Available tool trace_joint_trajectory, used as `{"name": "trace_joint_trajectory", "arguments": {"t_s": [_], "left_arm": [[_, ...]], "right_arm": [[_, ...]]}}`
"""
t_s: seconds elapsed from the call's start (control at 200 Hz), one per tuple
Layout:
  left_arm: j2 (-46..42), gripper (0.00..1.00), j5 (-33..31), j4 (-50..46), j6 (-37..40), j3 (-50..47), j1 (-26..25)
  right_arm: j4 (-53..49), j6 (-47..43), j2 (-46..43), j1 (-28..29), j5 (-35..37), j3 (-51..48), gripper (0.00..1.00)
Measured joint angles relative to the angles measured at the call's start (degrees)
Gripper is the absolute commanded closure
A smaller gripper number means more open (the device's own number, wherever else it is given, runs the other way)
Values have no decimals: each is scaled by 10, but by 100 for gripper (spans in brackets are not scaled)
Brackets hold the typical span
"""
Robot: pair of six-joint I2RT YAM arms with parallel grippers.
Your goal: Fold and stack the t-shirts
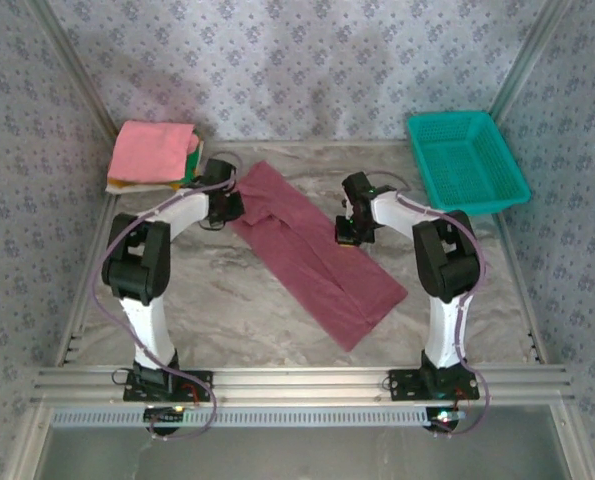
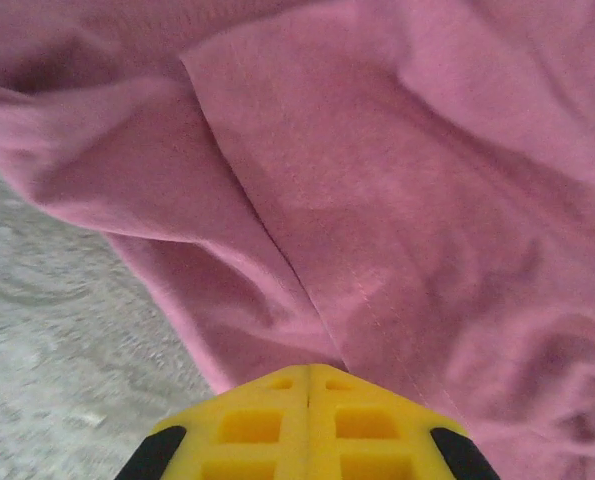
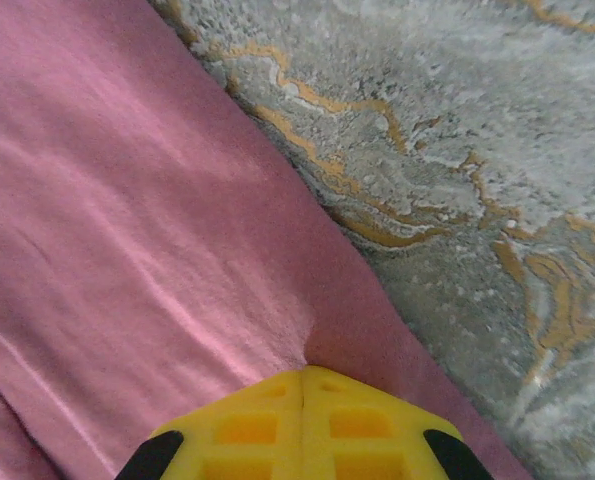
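Observation:
A maroon t-shirt (image 1: 307, 250) lies as a long folded strip, running diagonally across the marble table (image 1: 217, 300). My left gripper (image 1: 235, 207) is at the strip's far-left edge. In the left wrist view its yellow fingers (image 2: 308, 368) are shut, with a fold of the maroon cloth (image 2: 377, 200) running into their tips. My right gripper (image 1: 345, 238) is at the strip's right edge, about midway along. In the right wrist view it (image 3: 303, 370) is shut, and the cloth (image 3: 127, 220) puckers at its tips. A stack of folded t-shirts (image 1: 155, 152), pink on top, sits at the back left.
A teal mesh basket (image 1: 465, 160) stands at the back right, holding nothing. Patterned walls and metal frame rails (image 1: 297, 380) close in the table. Bare marble (image 3: 477, 150) shows to the right of the shirt and in front of it.

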Motion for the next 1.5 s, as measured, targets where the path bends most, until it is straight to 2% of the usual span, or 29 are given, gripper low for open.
{"name": "trace_joint_trajectory", "arguments": {"t_s": [0.245,0.43,0.595,0.784,0.884,0.969,1.034,1.084,1.164,1.254,1.304,1.359,1.504], "left_arm": [[96,100,9,4,-7,90,-3],[169,100,21,-12,-7,203,-8],[271,100,40,-50,8,374,-19],[419,100,51,-159,46,664,-37],[429,100,43,-209,60,717,-41],[390,100,31,-222,67,676,-38],[320,100,21,-214,70,572,-33],[247,100,10,-186,72,458,-27],[114,76,1,-123,70,273,-16],[-41,69,2,-40,58,99,-2],[-88,63,11,-23,61,68,5],[-103,63,24,0,61,73,7],[-39,66,71,34,74,132,-13]], "right_arm": [[66,3,-20,-9,-21,-58,100],[155,33,-59,-6,-44,-139,100],[209,71,-83,32,-66,-189,100],[210,99,-94,101,-90,-203,100],[184,105,-102,92,-102,-205,100],[152,103,-107,50,-106,-201,100],[117,94,-107,13,-101,-181,100],[92,88,-106,-13,-98,-156,100],[64,78,-101,-40,-96,-94,100],[43,65,-69,-53,-98,8,100],[40,57,-35,-56,-102,76,98],[33,50,0,-56,-105,136,94],[18,36,111,-56,-106,283,92]]}}
